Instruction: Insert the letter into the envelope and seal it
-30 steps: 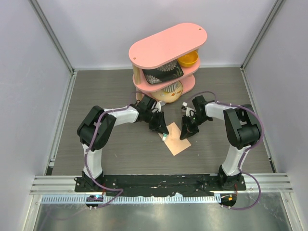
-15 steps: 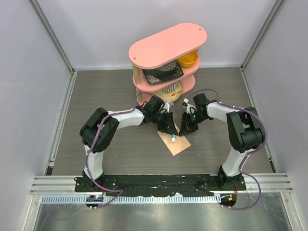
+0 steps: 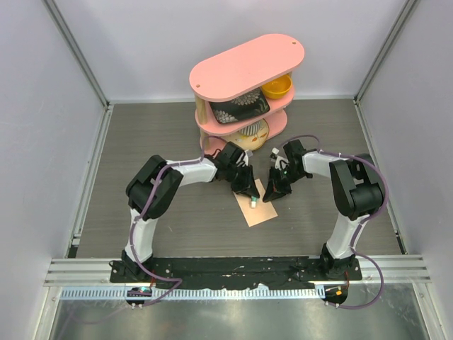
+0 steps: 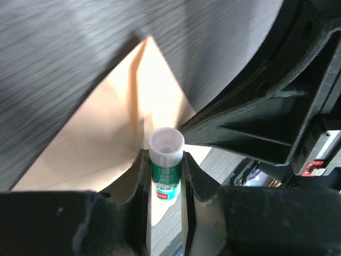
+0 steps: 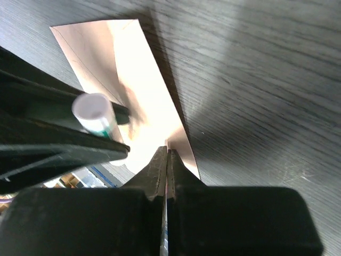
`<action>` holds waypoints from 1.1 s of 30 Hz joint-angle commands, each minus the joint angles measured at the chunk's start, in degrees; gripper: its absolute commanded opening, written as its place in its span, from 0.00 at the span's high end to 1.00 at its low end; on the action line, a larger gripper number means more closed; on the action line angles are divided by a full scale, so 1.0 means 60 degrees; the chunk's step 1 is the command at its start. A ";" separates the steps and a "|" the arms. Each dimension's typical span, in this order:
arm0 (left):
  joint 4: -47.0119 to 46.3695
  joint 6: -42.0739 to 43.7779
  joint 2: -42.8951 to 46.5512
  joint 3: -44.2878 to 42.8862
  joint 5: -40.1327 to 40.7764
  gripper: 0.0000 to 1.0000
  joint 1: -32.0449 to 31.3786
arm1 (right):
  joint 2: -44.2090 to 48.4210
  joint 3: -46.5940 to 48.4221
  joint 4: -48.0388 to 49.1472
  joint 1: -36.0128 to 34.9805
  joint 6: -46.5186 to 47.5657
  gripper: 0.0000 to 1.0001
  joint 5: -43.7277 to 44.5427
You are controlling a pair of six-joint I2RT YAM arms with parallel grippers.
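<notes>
Left jaws (image 4: pixel 165 160) clamped on a glue stick (image 4: pixel 166 143): white end out past the tips, green label between the fingers. Right jaws (image 5: pixel 168 154) fully together, tips on the long edge of the envelope (image 5: pixel 96 58). Can't tell if any paper is nipped between them.

Top view: envelope lies flat mid-desk (image 3: pixel 141 134), skewed. Left jaws sit at its 11 o'clock, right jaws at its 1 o'clock, close to each other with the glue stick hanging over the peach paper.

A paler cream strip (image 5: pixel 144 90) runs along the envelope's side nearest the right jaws. Can't tell if that's the letter or a lit flap.

At 12 o'clock from the envelope: pink 3-tier shelf (image 3: pixel 248 64) carrying a yellow bowl (image 3: pixel 277 87) and a dark patterned plate (image 3: pixel 237 110).
</notes>
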State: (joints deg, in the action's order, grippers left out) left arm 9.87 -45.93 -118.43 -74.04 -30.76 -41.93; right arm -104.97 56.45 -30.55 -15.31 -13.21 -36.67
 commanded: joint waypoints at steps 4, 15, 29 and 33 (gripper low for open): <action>0.1331 0.0975 0.0768 0.0812 0.1423 1.00 0.0661 | -0.0113 -0.0252 0.0374 0.0018 0.0137 0.99 0.1365; -0.0194 0.0552 0.1165 0.0343 0.0293 1.00 -0.0423 | 0.0019 -0.0370 0.0418 0.0018 0.0108 0.99 0.1277; 0.0977 0.0434 0.0387 0.0987 0.0996 1.00 0.0191 | 0.0107 -0.0428 0.0418 0.0018 0.0122 0.99 0.1409; 0.1577 0.0565 0.0768 0.1017 0.1070 1.00 0.0412 | 0.0180 -0.0384 0.0374 0.0003 0.0195 0.99 0.1511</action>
State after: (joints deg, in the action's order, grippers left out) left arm 11.29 -44.97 -115.20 -70.13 -30.65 -41.78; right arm -104.12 55.48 -29.36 -15.27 -13.96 -36.23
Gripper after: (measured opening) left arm 0.225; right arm 0.028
